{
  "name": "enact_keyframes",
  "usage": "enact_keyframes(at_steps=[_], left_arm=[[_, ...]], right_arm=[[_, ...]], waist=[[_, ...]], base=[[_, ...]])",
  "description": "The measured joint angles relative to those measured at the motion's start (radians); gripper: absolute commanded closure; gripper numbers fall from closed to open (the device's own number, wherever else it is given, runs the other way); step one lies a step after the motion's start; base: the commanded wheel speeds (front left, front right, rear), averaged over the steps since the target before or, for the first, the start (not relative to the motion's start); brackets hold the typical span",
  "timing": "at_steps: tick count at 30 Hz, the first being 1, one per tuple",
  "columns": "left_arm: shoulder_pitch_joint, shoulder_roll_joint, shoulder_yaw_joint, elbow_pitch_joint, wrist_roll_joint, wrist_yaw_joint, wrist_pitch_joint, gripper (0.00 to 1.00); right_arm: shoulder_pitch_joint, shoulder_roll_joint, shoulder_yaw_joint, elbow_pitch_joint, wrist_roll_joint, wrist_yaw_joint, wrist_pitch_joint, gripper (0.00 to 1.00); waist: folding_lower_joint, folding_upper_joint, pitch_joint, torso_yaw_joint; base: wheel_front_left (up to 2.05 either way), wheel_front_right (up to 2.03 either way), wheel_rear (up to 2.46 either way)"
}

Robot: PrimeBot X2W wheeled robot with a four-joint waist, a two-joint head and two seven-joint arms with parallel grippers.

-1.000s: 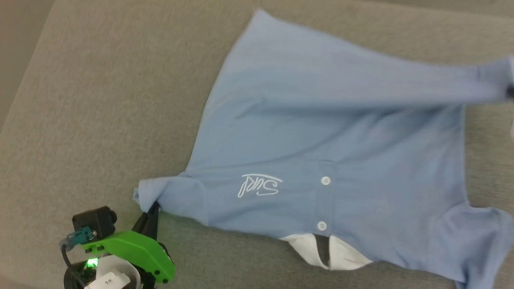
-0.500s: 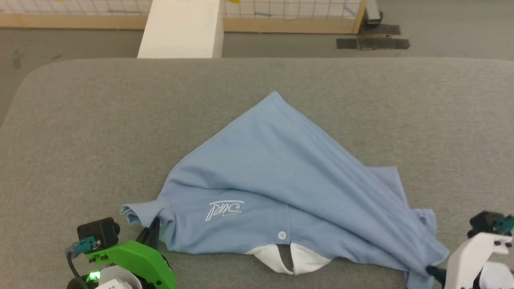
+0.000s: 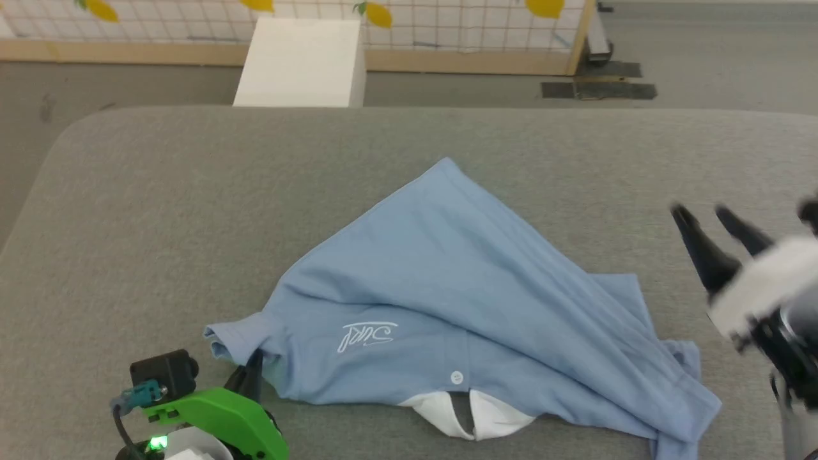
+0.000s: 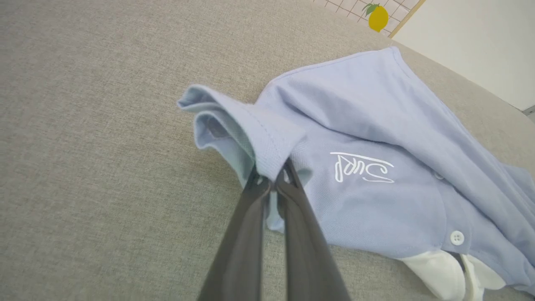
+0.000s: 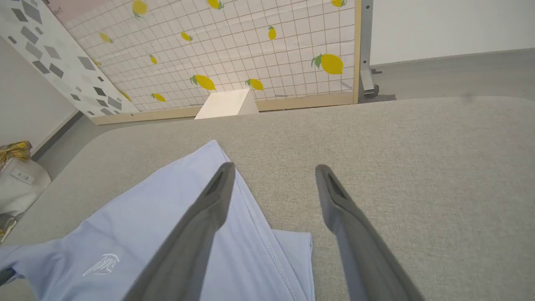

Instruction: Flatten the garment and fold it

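While the left gripper (image 4: 273, 182) pinches a sleeve (image 4: 234, 121) of the shirt (image 3: 447, 306), which lies rumpled on the grey cushion (image 3: 160, 211), the right gripper (image 3: 696, 209) hovers spread wide, to the right of the cloth.

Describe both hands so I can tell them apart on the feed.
The left hand has a bright green shell with a lit green light, a black block with a teal plug and a black cable. The right hand has a white shell, blurred here. Both carry two long, dark, tapering fingers.
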Motion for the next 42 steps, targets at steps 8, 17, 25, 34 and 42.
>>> enact_keyframes(at_steps=[8,17,25,34,42], left_arm=[[-0.054,-0.025,-0.047,-0.008,0.009,-0.01,-0.001,1.0],[-0.157,-0.07,-0.11,0.016,0.017,-0.05,-0.022,1.0],[-0.187,-0.096,-0.131,0.046,0.013,-0.063,-0.046,1.0],[-0.195,-0.1,-0.13,0.078,0.009,-0.071,-0.069,1.0],[-0.197,-0.06,-0.092,0.097,0.008,-0.072,-0.077,1.0]], right_arm=[[-0.355,-0.061,0.21,0.268,-0.129,0.0,0.027,0.0],[-0.679,-0.079,0.436,0.579,-0.298,0.0,0.22,0.0],[-0.803,-0.067,0.544,0.764,-0.336,0.0,0.355,0.0],[-0.889,-0.063,0.563,0.805,-0.297,0.0,0.471,1.0],[-0.809,-0.08,0.482,0.688,-0.142,0.0,0.24,1.0]], waist=[[0.0,0.0,0.073,0.081],[0.0,0.0,0.203,0.206],[0.0,0.0,0.315,0.298],[0.0,0.0,0.381,0.349],[0.0002,0.0,0.335,0.324]], base=[[0.0,0.0,0.0],[0.0,0.0,0.0],[0.0,0.0,0.0],[0.0,0.0,0.0],[0.0,0.0,0.0]])
